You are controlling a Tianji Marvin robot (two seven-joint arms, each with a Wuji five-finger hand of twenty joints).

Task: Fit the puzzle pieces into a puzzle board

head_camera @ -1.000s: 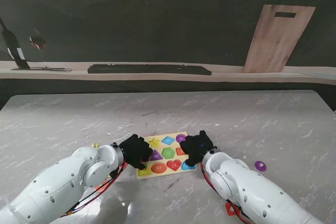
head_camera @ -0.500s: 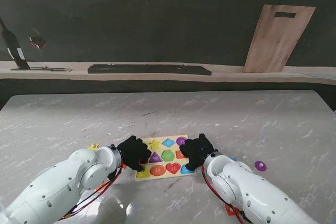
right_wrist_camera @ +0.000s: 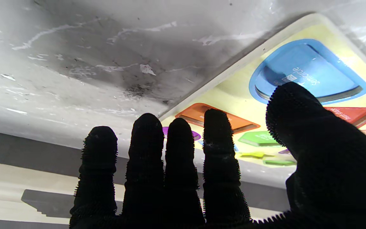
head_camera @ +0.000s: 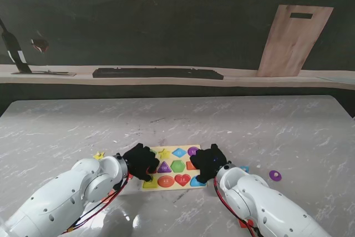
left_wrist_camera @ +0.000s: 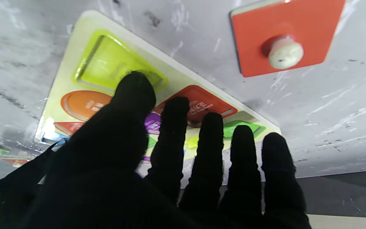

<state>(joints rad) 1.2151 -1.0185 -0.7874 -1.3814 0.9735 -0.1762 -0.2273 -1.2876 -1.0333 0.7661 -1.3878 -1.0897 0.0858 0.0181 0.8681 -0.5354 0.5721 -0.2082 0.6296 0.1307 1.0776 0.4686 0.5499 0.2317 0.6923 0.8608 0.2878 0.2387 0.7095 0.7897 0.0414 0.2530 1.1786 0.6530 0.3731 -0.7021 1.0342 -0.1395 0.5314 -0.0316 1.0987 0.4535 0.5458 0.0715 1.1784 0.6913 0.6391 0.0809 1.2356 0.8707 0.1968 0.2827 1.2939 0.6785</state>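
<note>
Compared with a second ago: puzzle board point(head_camera: 173, 166) drawn slightly nearer to me and squared up on the tabletop point(head_camera: 233, 120), both hands travelling with it. Likely meaning: board being positioned and steadied between the two hands ahead of fitting, not a piece insertion yet.

Left hand point(head_camera: 142, 160) at the board's left edge, right hand point(head_camera: 208, 161) at its right edge, flanking it. Left wrist view: fingers point(left_wrist_camera: 211, 133) spread and extended flat over the board, holding nothing, thumb tip over the empty lime-green recess point(left_wrist_camera: 110, 63); actual contact with the board surface not determinable. Right wrist view: fingers point(right_wrist_camera: 216, 133) likewise apart and straight, empty, reaching along the board's edge, thumb over the blue semicircle recess point(right_wrist_camera: 310, 73).

Most recesses apparently empty, seen as sunken coloured wells with printed labels, so task judged to be early. Loose pieces off the board: red square piece point(left_wrist_camera: 284, 35) with a pale knob, on the tabletop just beside the board's edge near the left hand, apart from the fingers; purple round piece point(head_camera: 275, 175) well to the right of the right hand; small blue piece point(head_camera: 244, 169) just beside the right hand; small yellow star piece point(head_camera: 99, 155) left of the left arm.
</note>
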